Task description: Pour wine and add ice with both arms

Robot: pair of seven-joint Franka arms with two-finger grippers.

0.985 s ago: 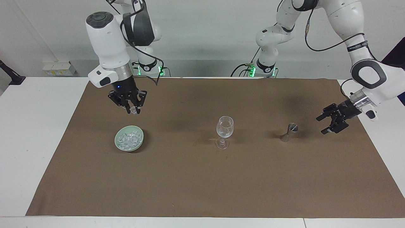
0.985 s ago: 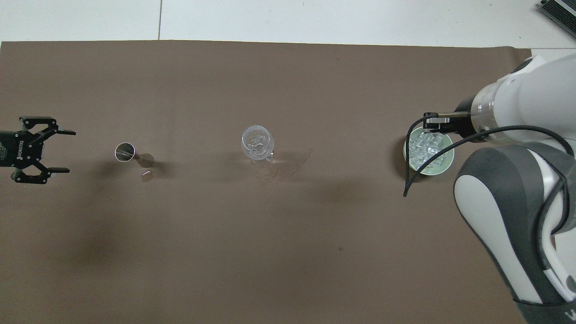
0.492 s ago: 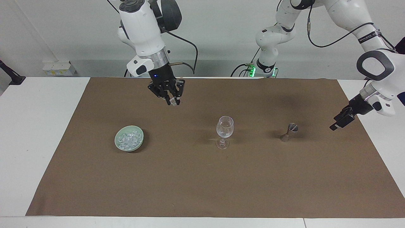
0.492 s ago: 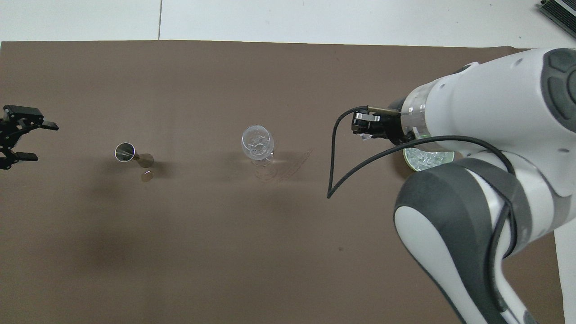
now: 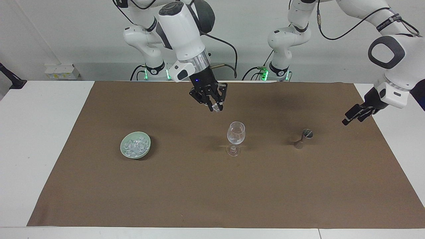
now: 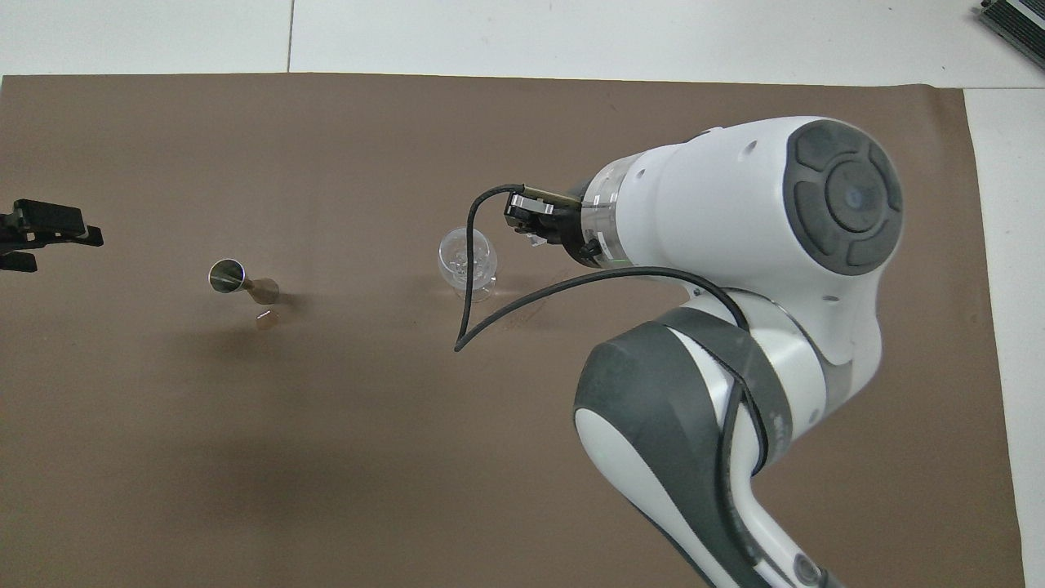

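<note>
right end effector (image 5: pixel 216 108) gripping ice cube (image 5: pixel 217 108), above mat (image 5: pixel 199 186), beside glass (image 5: pixel 235 132)

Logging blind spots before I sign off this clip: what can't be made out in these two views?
- Overhead view: the pale green bowl of clear ice cubes is hidden under the right arm.
- Overhead view: the left gripper is cut off by the picture's edge.
- Overhead view: part of the clear stemmed glass is hidden under the right arm's cable.
- Facing view: the clear ice cube in the right gripper is too small to detail.
</note>
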